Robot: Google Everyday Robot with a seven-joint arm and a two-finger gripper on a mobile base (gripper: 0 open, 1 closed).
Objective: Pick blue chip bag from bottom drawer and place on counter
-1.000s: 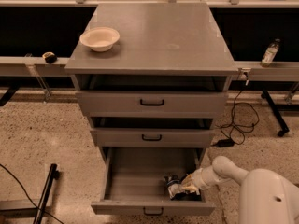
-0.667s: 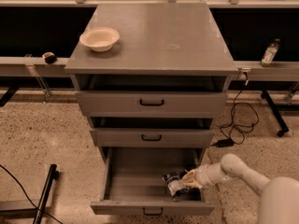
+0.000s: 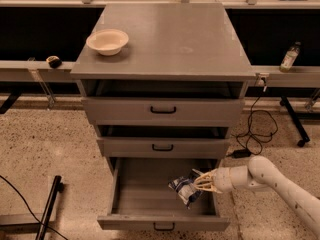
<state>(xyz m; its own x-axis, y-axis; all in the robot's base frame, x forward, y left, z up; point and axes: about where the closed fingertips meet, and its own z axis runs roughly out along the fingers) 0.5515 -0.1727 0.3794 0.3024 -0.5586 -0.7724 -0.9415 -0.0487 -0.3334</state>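
Observation:
The blue chip bag (image 3: 184,189) is a crumpled dark blue and silver packet, held above the floor of the open bottom drawer (image 3: 161,220), right of its middle. My gripper (image 3: 199,182) reaches in from the right on a white arm and is shut on the bag's right end. The bag hangs tilted, lifted off the drawer floor. The counter (image 3: 170,36) is the grey top of the cabinet, high above the gripper.
A cream bowl (image 3: 107,41) sits on the counter's left side. The two upper drawers (image 3: 163,110) stand slightly ajar. A bottle (image 3: 288,57) stands on the ledge at right. Black cables (image 3: 255,134) lie on the floor right of the cabinet.
The gripper has lifted the bag off the drawer floor and drawn it up and slightly left. The arm has risen.

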